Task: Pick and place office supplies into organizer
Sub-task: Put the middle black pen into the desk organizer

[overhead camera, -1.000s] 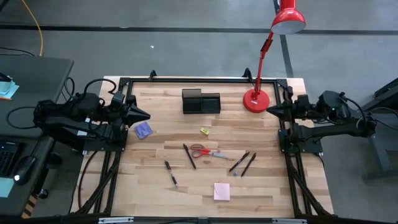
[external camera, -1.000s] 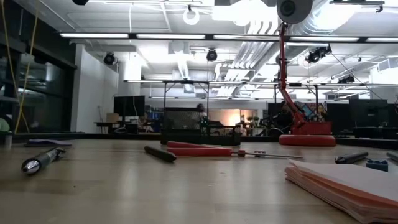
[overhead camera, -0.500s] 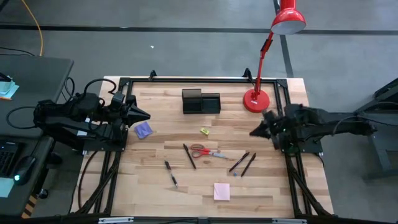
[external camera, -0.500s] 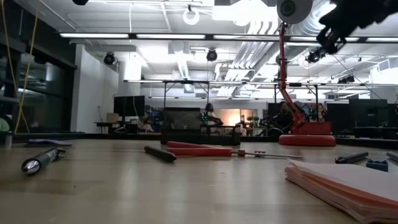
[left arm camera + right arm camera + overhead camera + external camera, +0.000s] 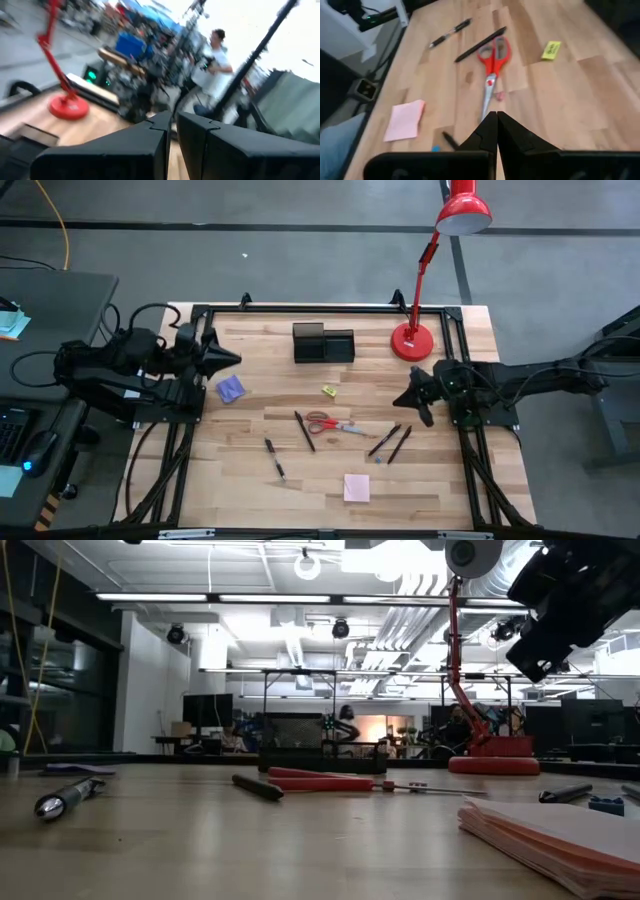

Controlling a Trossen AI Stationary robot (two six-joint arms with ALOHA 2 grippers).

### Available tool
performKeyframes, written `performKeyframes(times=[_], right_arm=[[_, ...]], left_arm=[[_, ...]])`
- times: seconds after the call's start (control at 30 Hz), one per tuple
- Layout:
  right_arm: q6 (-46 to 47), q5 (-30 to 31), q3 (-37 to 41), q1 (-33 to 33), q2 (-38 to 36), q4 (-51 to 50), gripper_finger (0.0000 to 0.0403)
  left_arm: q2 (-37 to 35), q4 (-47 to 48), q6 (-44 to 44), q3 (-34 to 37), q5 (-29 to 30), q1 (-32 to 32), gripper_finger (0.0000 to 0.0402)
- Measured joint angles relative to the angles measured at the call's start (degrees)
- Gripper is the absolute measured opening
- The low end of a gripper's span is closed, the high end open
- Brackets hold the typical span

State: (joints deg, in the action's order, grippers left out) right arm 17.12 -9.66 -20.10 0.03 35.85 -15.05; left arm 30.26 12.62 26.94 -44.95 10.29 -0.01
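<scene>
Red-handled scissors [image 5: 335,424] [image 5: 492,65] lie flat mid-table, with dark pens [image 5: 304,430] [image 5: 275,458] to their left and two more [image 5: 392,442] to their right. A pink note pad [image 5: 356,487] [image 5: 404,120] lies near the front edge, a purple pad [image 5: 231,389] at the left and a yellow piece [image 5: 328,391] [image 5: 550,50] in the middle. The black organizer [image 5: 323,343] stands near the far edge. My right gripper [image 5: 408,397] [image 5: 496,120] is shut, raised above the table right of the scissors and tipped toward them. My left gripper [image 5: 235,358] [image 5: 172,127] is shut above the left edge, near the purple pad.
A red desk lamp stands on its round base [image 5: 412,342] in the far right corner, its arm reaching past the far edge. A black frame [image 5: 300,308] runs along the table's far side and down both sides. Bare wood [image 5: 260,415] lies between the items.
My right arm has swung from the table's right edge toward the middle and the near side, tipping its shut gripper down toward the scissors and pens. My left gripper has shifted slightly toward the far edge. No item on the table has moved.
</scene>
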Motion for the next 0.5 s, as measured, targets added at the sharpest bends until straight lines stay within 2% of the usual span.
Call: performKeyframes(times=[0.07, 0.27, 0.33, 0.4, 0.5], right_arm=[[1.15, 0.53, 0.00, 0.00, 0.54, 0.00, 0.0002], [1.32, 0.67, 0.00, 0.00, 1.02, 0.17, 0.0003], [0.79, 1.13, 0.00, 0.00, 1.02, 0.17, 0.0002], [0.51, 1.11, 0.00, 0.00, 1.02, 0.24, 0.0002], [-0.31, 1.09, 0.00, 0.02, 1.02, 0.12, 0.0002]], left_arm=[[-0.09, -0.66, 0.09, 0.00, 1.99, 0.01, 0.0024], [0.02, -0.48, 0.12, -0.02, 2.20, -0.02, 0.0024], [0.36, -0.58, -0.14, -0.02, 4.70, 0.00, 0.0024], [1.95, -0.11, 2.31, -0.09, 6.64, 0.00, 0.0024], [5.92, 1.34, 6.63, 0.86, 5.24, -0.04, 0.0024]])
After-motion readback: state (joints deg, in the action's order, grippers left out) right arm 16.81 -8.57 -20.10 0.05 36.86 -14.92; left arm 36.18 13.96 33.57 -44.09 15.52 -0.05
